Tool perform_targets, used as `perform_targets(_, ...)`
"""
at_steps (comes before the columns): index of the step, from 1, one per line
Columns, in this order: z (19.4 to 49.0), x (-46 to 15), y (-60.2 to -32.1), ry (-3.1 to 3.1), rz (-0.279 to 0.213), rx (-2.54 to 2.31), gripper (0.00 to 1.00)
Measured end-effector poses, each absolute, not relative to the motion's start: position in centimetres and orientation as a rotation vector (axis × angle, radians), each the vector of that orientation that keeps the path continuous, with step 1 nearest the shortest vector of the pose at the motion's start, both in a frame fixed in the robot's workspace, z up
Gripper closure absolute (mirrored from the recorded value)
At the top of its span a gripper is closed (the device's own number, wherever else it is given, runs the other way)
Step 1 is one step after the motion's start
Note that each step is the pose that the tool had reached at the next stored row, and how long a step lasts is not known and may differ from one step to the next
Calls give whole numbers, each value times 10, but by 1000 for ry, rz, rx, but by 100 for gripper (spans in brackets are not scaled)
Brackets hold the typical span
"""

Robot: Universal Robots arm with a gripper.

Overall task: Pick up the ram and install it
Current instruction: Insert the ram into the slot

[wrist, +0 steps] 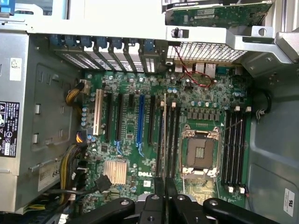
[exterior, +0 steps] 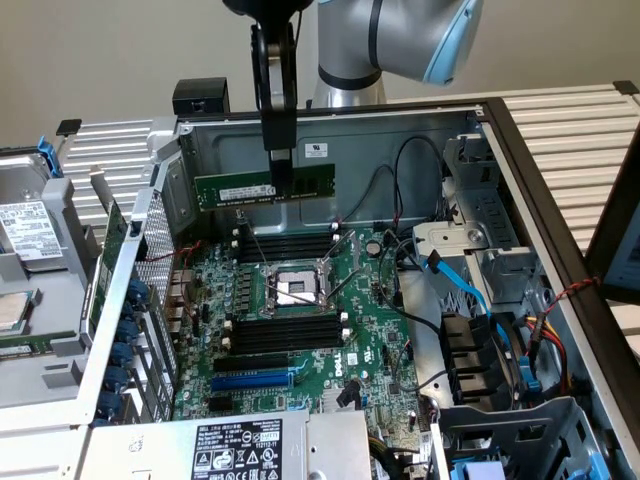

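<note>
The ram [exterior: 235, 188] is pinched near its middle between the closed fingers of the gripper [exterior: 280, 182]. It is held level in the air, above the motherboard [exterior: 300, 345] and not touching the black memory slots [exterior: 285, 244].

**Open case, board in the middle**

The ram [exterior: 235, 188] hangs in the gripper [exterior: 280, 182] at upper centre, over the board [exterior: 330, 350]. Below it sits the socket [exterior: 297, 290], with slots [exterior: 285, 245] above and below it in frame. The power supply [exterior: 240, 450] lies at the bottom edge, the drive cage [exterior: 520, 425] at lower right.
</note>
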State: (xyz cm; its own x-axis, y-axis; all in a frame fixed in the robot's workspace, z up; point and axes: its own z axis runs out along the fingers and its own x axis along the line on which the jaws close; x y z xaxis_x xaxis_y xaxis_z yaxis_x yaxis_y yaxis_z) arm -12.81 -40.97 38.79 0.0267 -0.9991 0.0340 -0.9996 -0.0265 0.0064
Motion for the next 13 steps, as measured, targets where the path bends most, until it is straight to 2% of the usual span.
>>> perform_targets(13, 371, -122, -403, -2182, 27, 2224, 87)
